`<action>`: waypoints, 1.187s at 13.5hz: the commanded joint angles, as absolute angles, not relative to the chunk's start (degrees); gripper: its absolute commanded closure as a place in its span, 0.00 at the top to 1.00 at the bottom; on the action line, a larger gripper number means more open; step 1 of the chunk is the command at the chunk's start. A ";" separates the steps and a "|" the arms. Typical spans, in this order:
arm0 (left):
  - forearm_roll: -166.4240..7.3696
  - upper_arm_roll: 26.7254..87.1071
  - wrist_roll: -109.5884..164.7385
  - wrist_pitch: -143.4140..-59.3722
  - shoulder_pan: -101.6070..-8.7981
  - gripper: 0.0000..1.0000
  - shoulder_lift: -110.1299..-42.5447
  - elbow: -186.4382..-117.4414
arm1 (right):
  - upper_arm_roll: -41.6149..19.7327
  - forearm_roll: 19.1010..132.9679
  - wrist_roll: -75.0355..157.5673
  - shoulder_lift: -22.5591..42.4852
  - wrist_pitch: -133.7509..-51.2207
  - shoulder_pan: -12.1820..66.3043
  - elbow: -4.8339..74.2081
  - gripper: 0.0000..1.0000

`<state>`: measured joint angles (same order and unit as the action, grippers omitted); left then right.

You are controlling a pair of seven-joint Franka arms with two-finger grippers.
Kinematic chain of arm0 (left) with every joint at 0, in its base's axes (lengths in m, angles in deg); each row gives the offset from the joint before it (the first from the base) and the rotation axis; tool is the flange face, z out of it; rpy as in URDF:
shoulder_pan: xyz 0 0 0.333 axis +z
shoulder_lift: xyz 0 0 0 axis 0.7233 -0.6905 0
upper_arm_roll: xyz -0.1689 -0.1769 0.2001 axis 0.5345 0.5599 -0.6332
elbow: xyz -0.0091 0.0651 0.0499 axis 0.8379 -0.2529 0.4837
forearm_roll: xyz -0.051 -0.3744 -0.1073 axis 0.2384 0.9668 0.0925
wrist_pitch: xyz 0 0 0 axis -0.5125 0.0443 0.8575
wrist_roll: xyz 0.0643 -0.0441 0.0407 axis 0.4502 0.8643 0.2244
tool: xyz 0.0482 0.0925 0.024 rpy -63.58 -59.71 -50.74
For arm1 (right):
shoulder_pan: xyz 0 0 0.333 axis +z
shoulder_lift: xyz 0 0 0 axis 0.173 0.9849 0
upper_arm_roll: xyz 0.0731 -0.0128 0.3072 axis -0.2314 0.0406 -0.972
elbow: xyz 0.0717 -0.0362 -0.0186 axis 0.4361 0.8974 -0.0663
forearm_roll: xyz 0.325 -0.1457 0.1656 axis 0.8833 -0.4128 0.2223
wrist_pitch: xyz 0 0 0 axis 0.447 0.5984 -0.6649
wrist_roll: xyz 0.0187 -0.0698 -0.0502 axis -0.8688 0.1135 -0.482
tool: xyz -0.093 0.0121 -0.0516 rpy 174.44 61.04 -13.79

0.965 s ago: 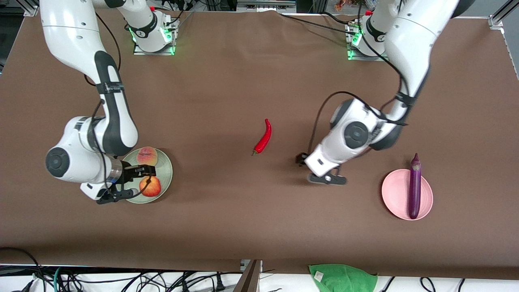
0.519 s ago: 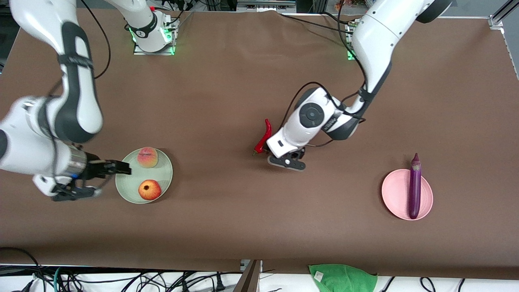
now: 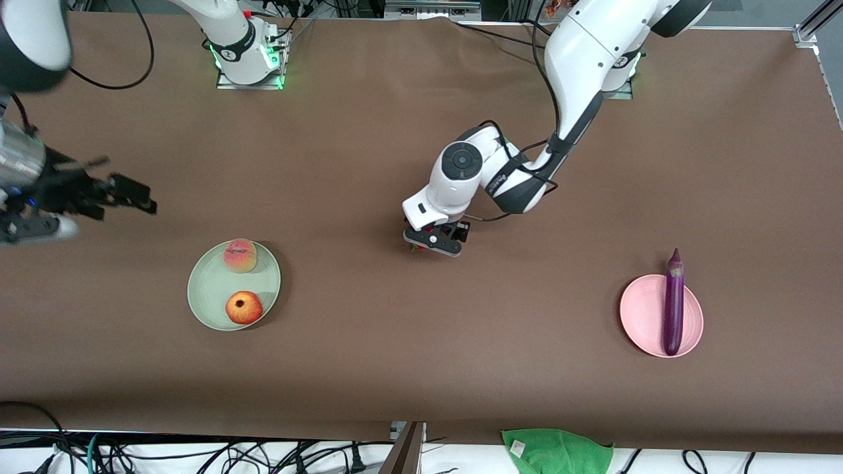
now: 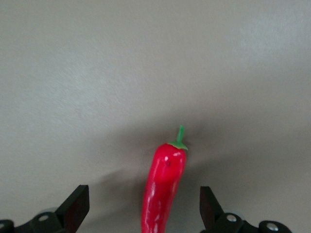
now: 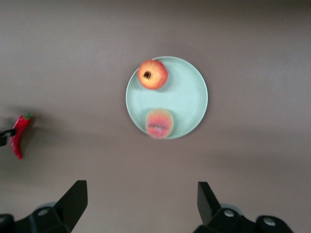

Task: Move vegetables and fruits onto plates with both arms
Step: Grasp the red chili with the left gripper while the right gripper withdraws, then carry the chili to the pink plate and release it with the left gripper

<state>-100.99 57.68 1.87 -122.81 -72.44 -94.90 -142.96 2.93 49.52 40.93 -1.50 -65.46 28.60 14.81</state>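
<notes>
A big brown table (image 3: 369, 368) fills the front view; past its edge nearest the front camera lie black cables (image 3: 197, 454) and a green cloth (image 3: 556, 451); the two arm bases (image 3: 247, 56) stand at the table's top edge with small green lights on them.

The left arm (image 3: 579, 59) reaches down to the middle of the table; the right arm (image 3: 26, 39) is up high at its own end of the table.

The mint green plate (image 3: 204, 289) sits toward the right arm's end; the peach (image 3: 240, 255) and the red apple (image 3: 244, 307) lie on it, apart, with the apple nearer the front camera; the pink plate (image 3: 642, 322) sits toward the left arm's end, and the purple eggplant (image 3: 672, 304) lies across it with its stem end sticking out over the rim.

The left gripper (image 3: 436, 238) is low over the red chili pepper (image 4: 164, 187); the front view hides nearly all of the chili under the gripper; the left wrist view shows it well, lying on the table between the two wide-apart fingers (image 4: 73, 208), green stem pointing away from them, nothing touching it.

The right gripper (image 3: 122, 194) hangs in the air over bare table; the right wrist view looks down on the green plate and both fruits from high up, and its jaws are spread wide with nothing in them; that view also shows the chili small at its edge.
</notes>
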 commanded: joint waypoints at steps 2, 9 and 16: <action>-103.89 57.31 -1.48 -122.75 -74.71 1.00 -96.33 -143.37 | 1.02 45.10 42.61 -10.58 -63.61 28.25 21.95 1.00; -106.45 57.40 -4.73 -122.75 -75.07 0.21 -97.21 -144.16 | -5.92 41.39 44.96 -15.69 -68.45 23.50 30.67 1.00; -105.48 57.75 6.73 -118.27 -62.10 0.00 -92.91 -144.25 | -7.16 41.04 44.72 -15.70 -68.01 23.41 29.45 1.00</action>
<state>-104.63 57.01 0.11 -120.62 -68.15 -95.34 -143.29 -5.92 42.31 44.39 -14.26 -67.25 24.30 28.26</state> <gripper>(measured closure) 0.709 0.000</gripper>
